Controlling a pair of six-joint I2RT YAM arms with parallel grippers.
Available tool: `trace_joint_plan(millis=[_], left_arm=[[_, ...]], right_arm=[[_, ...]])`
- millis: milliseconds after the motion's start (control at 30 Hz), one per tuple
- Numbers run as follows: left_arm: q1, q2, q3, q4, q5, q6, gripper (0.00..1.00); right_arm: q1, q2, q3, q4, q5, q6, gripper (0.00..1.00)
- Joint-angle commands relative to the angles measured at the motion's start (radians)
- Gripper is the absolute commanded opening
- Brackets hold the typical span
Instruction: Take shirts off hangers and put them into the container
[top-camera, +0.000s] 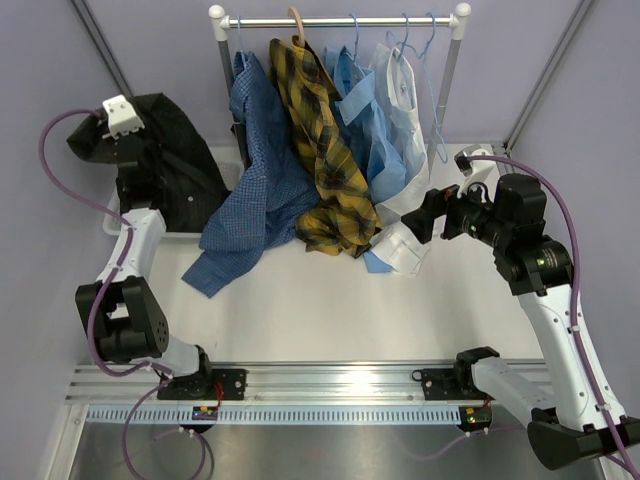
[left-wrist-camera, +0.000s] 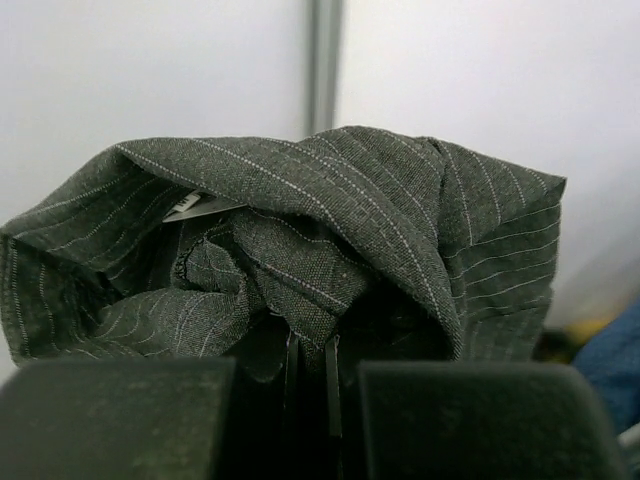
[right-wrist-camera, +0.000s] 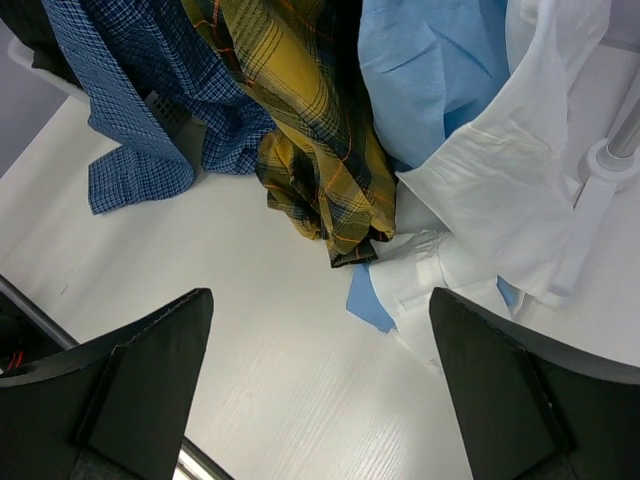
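Five shirts on the sheet, four of them on hangers (top-camera: 430, 62) along the rail (top-camera: 340, 20): blue check (top-camera: 255, 170), yellow plaid (top-camera: 320, 150), light blue (top-camera: 365, 125), white (top-camera: 405, 110), their tails trailing onto the counter (top-camera: 320, 310). Item five, the black pinstripe (top-camera: 180, 175), is off its hanger and bunched at far left, draped over my left arm and hiding most of the basket (top-camera: 110, 226), of which I see only a white corner and edge beneath the cloth. Left pincer (left-wrist-camera: 310, 370): clamped tight on a fold of the pinstripe, fabric heaped right in front of the wrist camera. Right pincer (right-wrist-camera: 320, 300): spread wide, holding nothing, high over the counter just beside the white shirt's cuff. Step in hand, as I judge it: deposit the pinstripe. Notes for doing it well: I would bring the left wrist over the basket's middle, not its rim, and lower it until the bulk of the cloth sits inside before I let go, since a high release could leave a sleeve hanging over the side. I cannot tell how much cloth lies within the walls now. After release, I would lift straight up so no fold catches and drags out. The right arm should hold off meanwhile.
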Motion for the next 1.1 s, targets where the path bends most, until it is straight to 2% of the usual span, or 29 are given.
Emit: trace_joint_plan(millis=[0,233,433,500,533,667,767,1067], left_arm=[[0.014,-0.021,-0.052,0.105,-0.06,-0.044,0.0],[0.016,-0.008,-0.115,-0.033,-0.043,-0.122,0.0],[0.014,-0.004,-0.088,-0.32,-0.013,-0.27,0.0],[0.016,0.024,-0.06,-0.418,-0.01,-0.293,0.0],[0.016,0.074,-0.037,-0.51,-0.007,-0.298,0.0],[0.022,0.215,0.095,-0.709,0.045,-0.352,0.0],[0.034,0.298,0.165,-0.812,0.09,-0.407,0.0],[0.074,0.445,0.299,-0.951,0.188,-0.468,0.0]], right_arm=[[0.001,-0.016,-0.001,0.047,-0.041,-0.007,1.0],[-0.001,-0.035,-0.015,0.042,-0.037,-0.01,0.99],[0.001,-0.051,-0.027,0.034,-0.017,-0.014,0.99],[0.001,-0.055,-0.03,0.036,-0.012,-0.014,0.99],[-0.001,-0.057,-0.033,0.036,-0.009,-0.013,0.99],[0.001,-0.066,-0.03,0.031,-0.005,-0.014,0.99],[0.001,-0.077,-0.03,0.019,0.006,-0.014,0.99],[0.001,-0.1,-0.045,-0.009,0.029,-0.013,1.0]])
